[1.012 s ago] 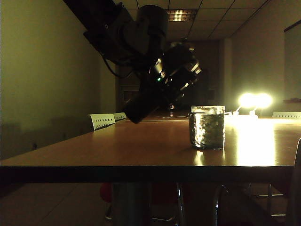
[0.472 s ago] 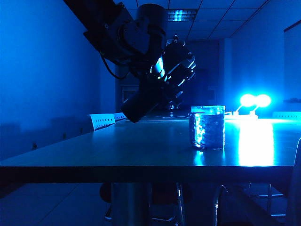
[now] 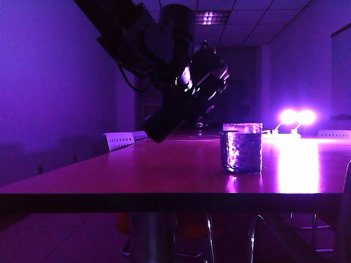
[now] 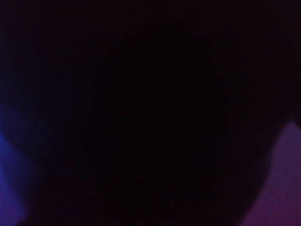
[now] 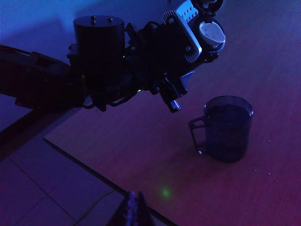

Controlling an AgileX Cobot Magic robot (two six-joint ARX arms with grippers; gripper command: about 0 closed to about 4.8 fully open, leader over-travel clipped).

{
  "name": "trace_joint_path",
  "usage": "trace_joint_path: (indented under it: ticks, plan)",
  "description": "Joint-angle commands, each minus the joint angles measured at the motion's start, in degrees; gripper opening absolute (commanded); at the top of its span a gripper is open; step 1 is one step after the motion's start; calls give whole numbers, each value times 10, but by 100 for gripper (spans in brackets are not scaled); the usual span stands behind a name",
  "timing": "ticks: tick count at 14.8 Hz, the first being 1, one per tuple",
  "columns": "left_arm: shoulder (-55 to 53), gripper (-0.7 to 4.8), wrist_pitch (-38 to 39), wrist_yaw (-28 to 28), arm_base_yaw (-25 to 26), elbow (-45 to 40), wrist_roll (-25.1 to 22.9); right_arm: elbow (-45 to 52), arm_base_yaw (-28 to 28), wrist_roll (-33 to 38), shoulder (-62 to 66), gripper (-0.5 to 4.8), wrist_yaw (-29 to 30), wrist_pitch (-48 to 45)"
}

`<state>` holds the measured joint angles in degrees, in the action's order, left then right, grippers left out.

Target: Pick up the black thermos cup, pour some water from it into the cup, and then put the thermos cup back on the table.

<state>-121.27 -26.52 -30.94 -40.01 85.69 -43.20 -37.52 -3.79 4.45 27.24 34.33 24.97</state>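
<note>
The black thermos cup (image 3: pixel 164 123) hangs tilted above the table (image 3: pixel 137 181), its base low on the left and its pale lid (image 5: pixel 211 34) up toward the cup. My left gripper (image 3: pixel 198 87) is shut on its middle. The left wrist view is almost all black, filled by the flask. The cup (image 3: pixel 241 148), a clear bumpy glass, stands upright on the table just right of the thermos and apart from it; the right wrist view shows the cup (image 5: pixel 228 128) below the lid. My right gripper (image 5: pixel 134 209) is shut and empty, hovering off the table edge, away from both.
Two bright lamps (image 3: pixel 296 116) glare at the far right end of the table. Pale chair backs (image 3: pixel 119 141) (image 3: pixel 334 133) line both sides. The table's dark edge (image 5: pixel 94 172) runs diagonally with tiled floor beyond. A green light dot (image 5: pixel 165 192) lies on the wood.
The room light has shifted from yellow to blue to purple. The left arm and the thermos keep the same tilted pose, and the cup has not moved.
</note>
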Motion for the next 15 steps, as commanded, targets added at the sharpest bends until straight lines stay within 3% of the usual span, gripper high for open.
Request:
trace_joint_path:
  ticks: [1, 4, 7, 12, 15]
  plan:
    - [10, 331, -66, -30, -1, 6, 104, -3, 0, -2, -1, -1, 4, -7]
    - [18, 331, -63, -57, 5, 6, 200, -3, 0, -2, 0, -1, 4, -7]
    - [35, 332, -45, -22, 14, 6, 243, -3, 0, -2, 0, -1, 4, -8]
    - [68, 332, 35, 189, 82, 5, 393, -3, 0, -2, 0, -1, 3, -7]
    - [68, 332, 52, 344, 134, 5, 428, -3, 0, -2, 0, -1, 3, -7]
